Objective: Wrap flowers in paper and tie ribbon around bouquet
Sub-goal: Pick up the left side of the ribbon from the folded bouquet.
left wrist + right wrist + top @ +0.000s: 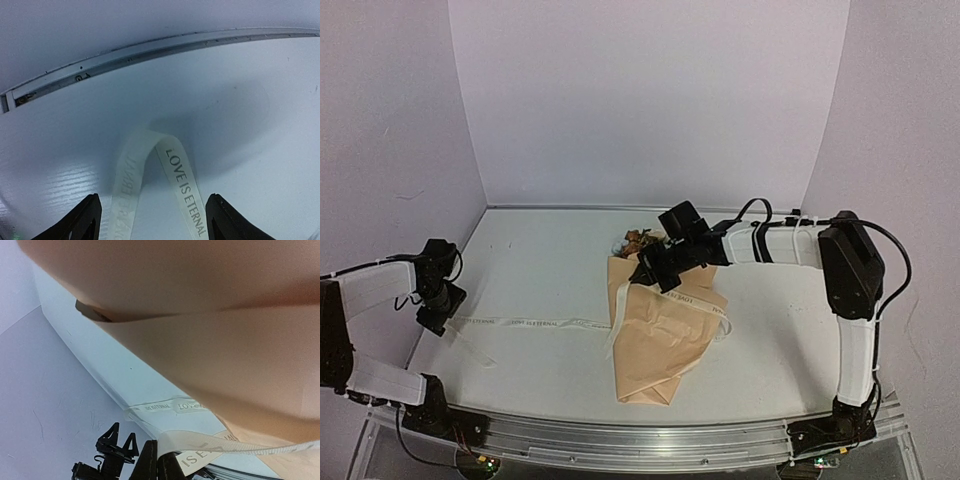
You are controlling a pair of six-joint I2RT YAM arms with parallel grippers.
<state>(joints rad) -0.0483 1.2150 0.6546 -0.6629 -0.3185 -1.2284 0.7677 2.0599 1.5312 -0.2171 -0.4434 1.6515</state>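
Left claw (pixel 153 200) is standing released, its black fingers spread wide. The ribbon (pixel 177 175) is lying ungripped between them, a flat cream fabric loop with dark printed lettering, arching off the smooth white table (pixel 240 125). Right claw (pixel 157 456) is pressing its fingers together over the bouquet (pixel 660 340), a creased cone of tan kraft paper. The ribbon is running just beside its tips, but I cannot tell whether it is being pinched. Flowers (pixel 635 240) are poking out beyond that claw, at the cone's far end.
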